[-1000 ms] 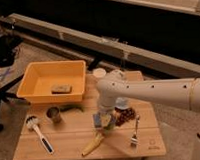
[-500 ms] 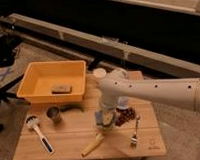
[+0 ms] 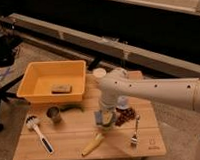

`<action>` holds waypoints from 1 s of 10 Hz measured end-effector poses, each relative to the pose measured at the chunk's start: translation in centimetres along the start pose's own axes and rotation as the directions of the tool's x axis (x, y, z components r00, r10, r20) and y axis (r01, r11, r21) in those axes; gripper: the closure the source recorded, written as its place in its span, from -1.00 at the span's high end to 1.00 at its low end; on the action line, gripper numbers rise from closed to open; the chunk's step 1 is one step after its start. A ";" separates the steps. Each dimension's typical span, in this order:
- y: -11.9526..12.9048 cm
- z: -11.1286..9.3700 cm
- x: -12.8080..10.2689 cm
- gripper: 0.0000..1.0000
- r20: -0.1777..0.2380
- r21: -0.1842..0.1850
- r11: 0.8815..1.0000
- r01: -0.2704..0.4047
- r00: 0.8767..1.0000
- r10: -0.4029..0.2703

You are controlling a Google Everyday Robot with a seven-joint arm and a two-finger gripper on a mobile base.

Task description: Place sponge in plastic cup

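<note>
My gripper (image 3: 103, 117) hangs straight down from the white arm over the middle of the wooden table (image 3: 71, 141). A blue-grey block (image 3: 98, 116) shows at its tip. Just below and beside the block is a light-green patch. I cannot tell whether the patch is a cup or the gripper's fingertips, or whether the block is part of the gripper or a sponge, resting in a cup or held just above it.
A yellow bin (image 3: 31, 77) holds a brown block (image 3: 61, 88) at the back left. A metal cup (image 3: 54, 114), a brush (image 3: 38, 132), a banana (image 3: 92, 144), a fork (image 3: 135, 131), a dark red item (image 3: 125, 115) and a white cup (image 3: 99, 73) surround the gripper.
The gripper has stayed over the same spot, shifting only slightly. Nothing else on the table moved.
</note>
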 end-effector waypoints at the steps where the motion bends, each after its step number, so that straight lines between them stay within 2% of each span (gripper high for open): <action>1: 0.0 0.1 -0.1 -0.53 0.006 -0.003 1.000 0.002 1.000 -0.002; 2: 0.0 0.2 -0.2 -0.37 0.010 -0.004 1.000 0.005 1.000 -0.005; 4: 0.1 0.4 -0.5 0.08 0.019 -0.008 1.000 0.008 1.000 -0.008; 7: 0.3 0.5 -0.8 0.58 0.033 -0.017 1.000 0.017 0.999 -0.017; 10: 0.7 0.5 -0.7 0.60 0.035 -0.033 0.999 0.021 0.999 -0.020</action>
